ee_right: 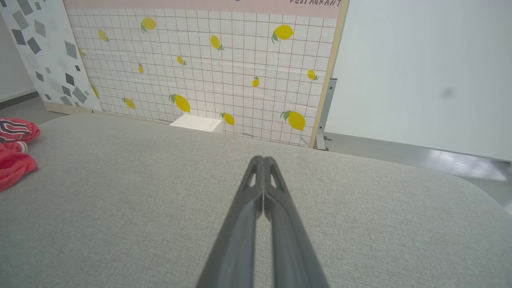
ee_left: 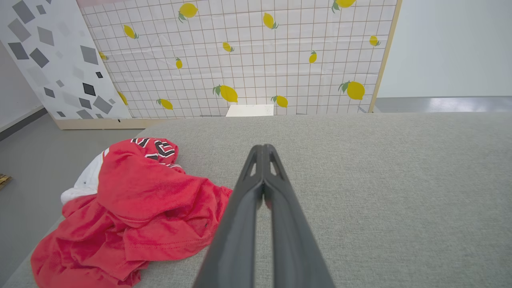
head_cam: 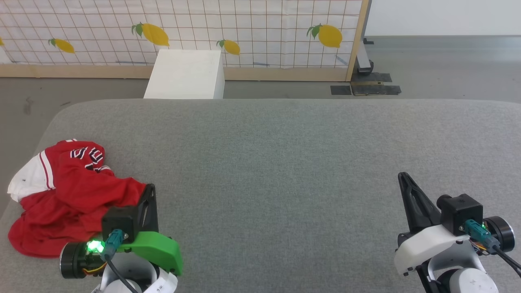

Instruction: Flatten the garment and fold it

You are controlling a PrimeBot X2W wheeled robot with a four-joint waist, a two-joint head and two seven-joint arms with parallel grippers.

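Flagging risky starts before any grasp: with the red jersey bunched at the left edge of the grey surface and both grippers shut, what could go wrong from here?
1. The red jersey sits at the left corner of the grey padded surface, white sleeve at the rim; an outward tug could slide it onto the floor.
2. It is bunched in overlapping folds, so the left gripper, shut beside it, may pinch several layers and not spread it flat.

Your left claw (ee_left: 263, 151) sits low at your left side, its two long fingers pressed together tip to tip. Your right claw (ee_right: 263, 161) sits low at your right, closed likewise, both pointing forward.
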